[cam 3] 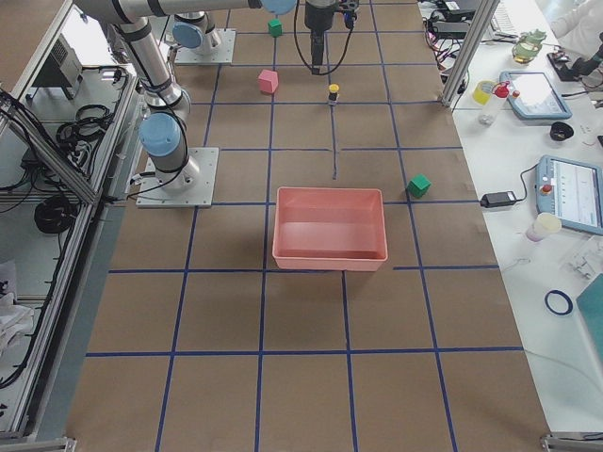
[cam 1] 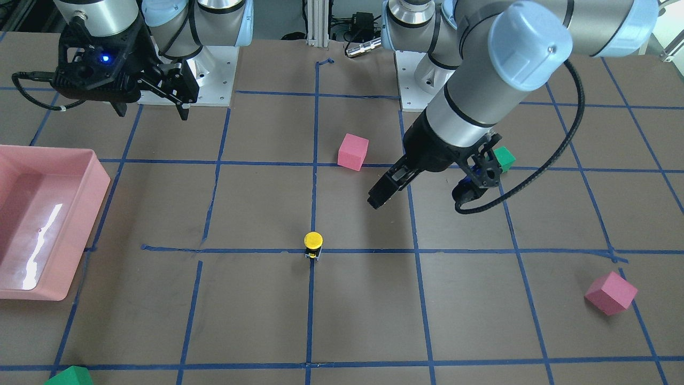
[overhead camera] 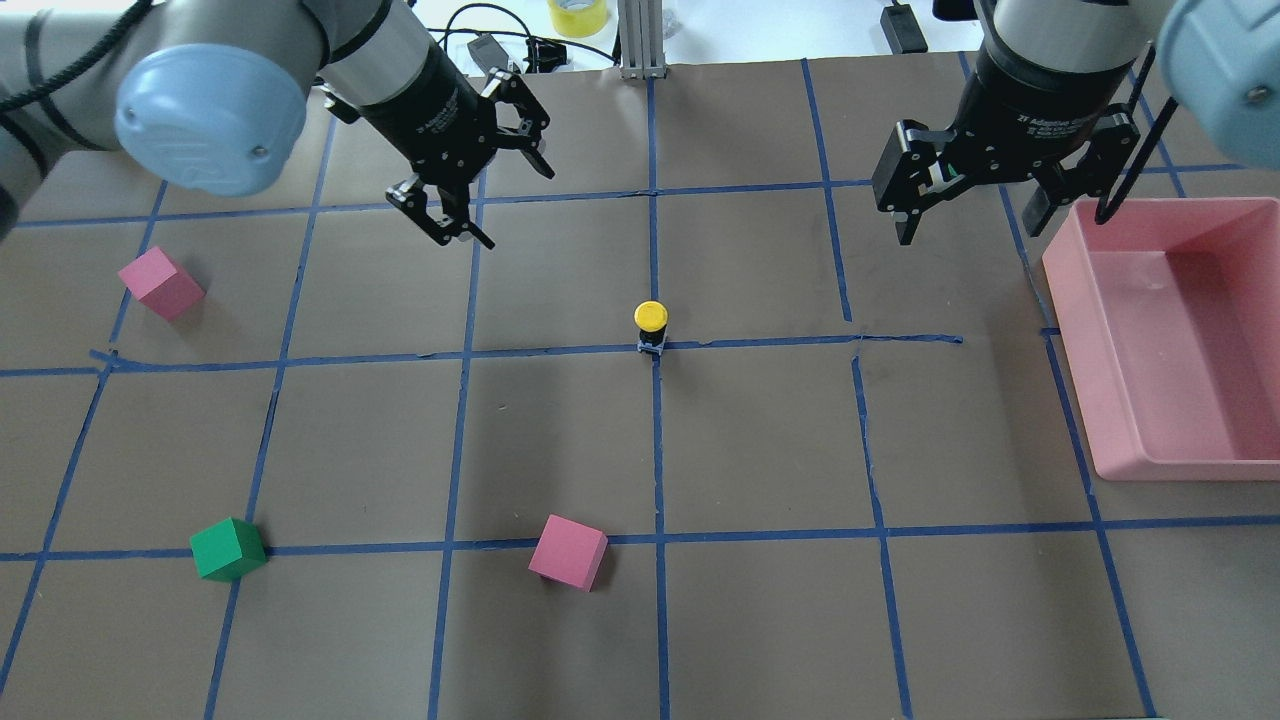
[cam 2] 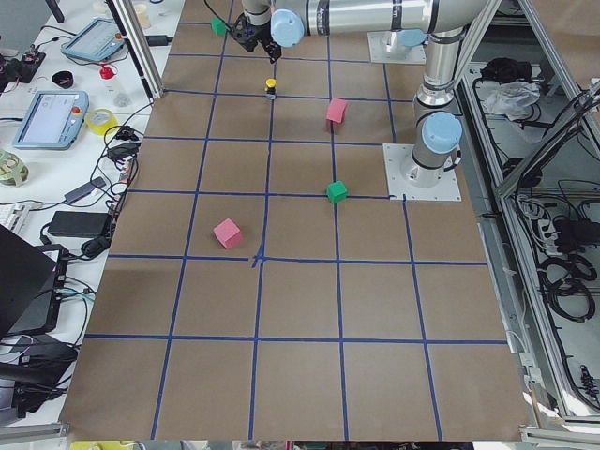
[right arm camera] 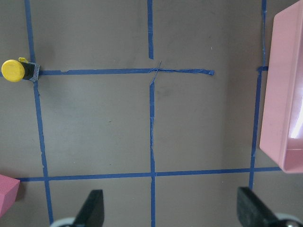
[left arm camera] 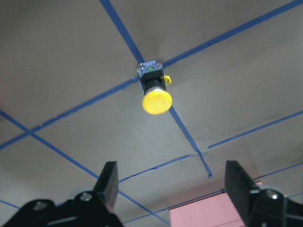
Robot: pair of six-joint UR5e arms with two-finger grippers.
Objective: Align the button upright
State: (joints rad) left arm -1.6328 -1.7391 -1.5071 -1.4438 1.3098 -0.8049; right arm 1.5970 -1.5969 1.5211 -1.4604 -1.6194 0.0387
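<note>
Brown taped desk (overhead camera: 760, 620) | button (overhead camera: 650, 322) upright | pink tray (overhead camera: 1200, 340) well right of button, foam cubes (overhead camera: 568, 551) around | left jaws, right jaws spread

You get bright, even light from above, with soft shadows on the brown paper-covered table (cam 1: 256, 299). White glare streaks the glossy pink plastic tray (cam 1: 32, 214) — your left wrist view looks slightly soft.

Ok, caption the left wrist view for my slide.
Yellow-capped button standing upright on a blue tape crossing, beyond the open left hand.
</note>
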